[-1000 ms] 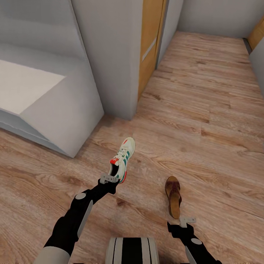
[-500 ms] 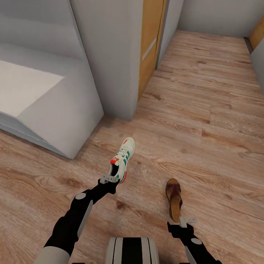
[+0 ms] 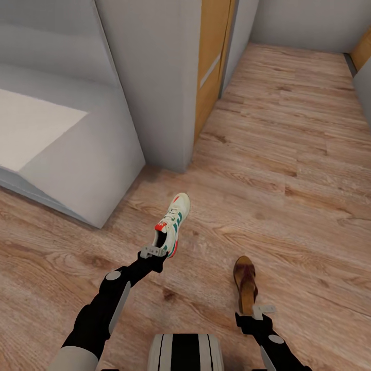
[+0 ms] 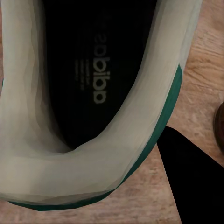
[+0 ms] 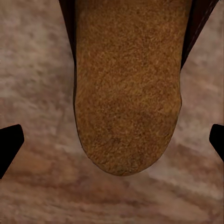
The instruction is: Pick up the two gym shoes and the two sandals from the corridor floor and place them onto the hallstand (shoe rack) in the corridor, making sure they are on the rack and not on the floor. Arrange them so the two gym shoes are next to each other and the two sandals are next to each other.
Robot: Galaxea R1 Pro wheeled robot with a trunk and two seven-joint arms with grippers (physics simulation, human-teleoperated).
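- Head view: the left gripper [image 3: 154, 252] grips a sneaker [image 3: 172, 223] by its heel collar, toe pointing far, above the floor [image 3: 288, 170]. The right gripper [image 3: 262, 310] sits at the heel of a sandal [image 3: 245, 284], near and to the right. The rack [image 3: 77, 149] stands far left.
- Left wrist view: the collar [image 4: 93, 179] wraps close around the camera, insole visible; one dark finger [image 4: 193, 182] lies outside the heel, so this hold looks closed on the collar.
- Right wrist view: the sandal's heel lies between two dark fingertips [image 5: 9, 144] set well apart, so open. Whether the sandal rests on the floor, I cannot tell.
- Risk: a thin collar pinch may let the sneaker swing or slip during carrying; the flat sandal may slide away as fingers close.
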